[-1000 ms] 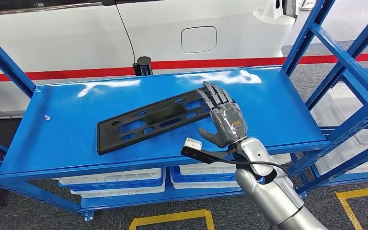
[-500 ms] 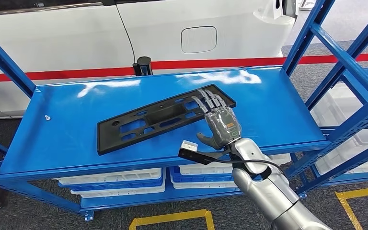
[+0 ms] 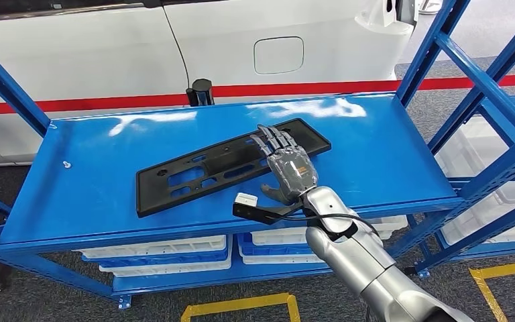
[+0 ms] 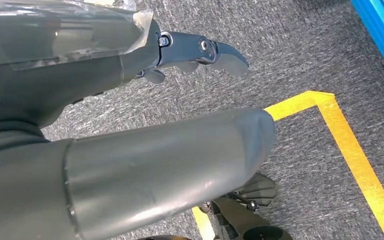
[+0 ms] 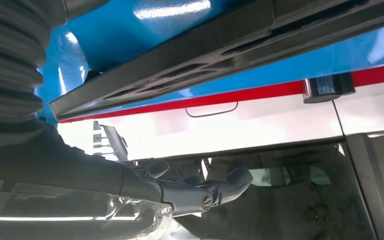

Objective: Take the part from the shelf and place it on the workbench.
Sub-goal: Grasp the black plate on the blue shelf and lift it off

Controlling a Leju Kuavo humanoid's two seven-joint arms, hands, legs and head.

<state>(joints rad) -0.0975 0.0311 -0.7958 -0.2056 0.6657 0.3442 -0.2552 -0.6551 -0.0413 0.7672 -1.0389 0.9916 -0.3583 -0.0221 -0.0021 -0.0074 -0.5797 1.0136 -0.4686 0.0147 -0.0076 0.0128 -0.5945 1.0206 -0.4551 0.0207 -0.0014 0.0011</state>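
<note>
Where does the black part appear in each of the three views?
Head view: the black part lies flat at the middle of the blue shelf, under the right hand.
Right wrist view: it runs as a dark bar across the top.
Left wrist view: not in it.
Shared landmark: the red stripe.

Car workshop — blue racking [image 3: 489, 74], white car [image 3: 174, 47]

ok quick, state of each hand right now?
Left hand: open, holds nothing, hanging above the floor.
Right hand: open, fingers spread above the black part on the shelf, not gripping it.
</note>
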